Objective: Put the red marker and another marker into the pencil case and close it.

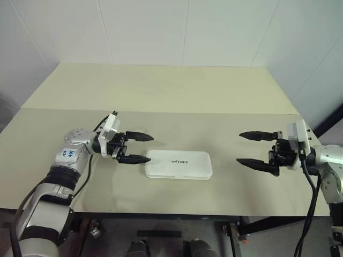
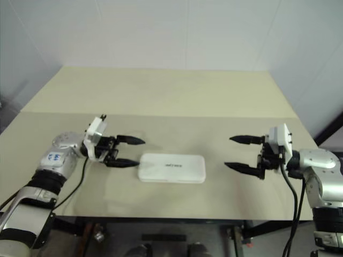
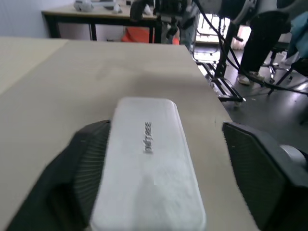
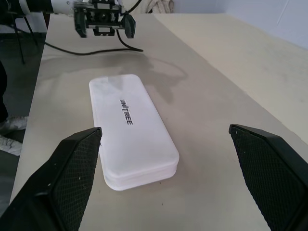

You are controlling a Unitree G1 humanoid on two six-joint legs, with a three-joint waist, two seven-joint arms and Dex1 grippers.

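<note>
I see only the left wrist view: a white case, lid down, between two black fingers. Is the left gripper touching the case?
Observer: In the left eye view the left gripper is open at the left end of the pencil case; whether its lower finger touches I cannot tell.
Operator: Where is the other arm, please?
Observer: The right gripper is open too, off the case's right end, with bare table between them.
Operator: Is the lid shut all along?
Observer: In the right wrist view the case lies flat with the lid down, the lettering on top.
</note>
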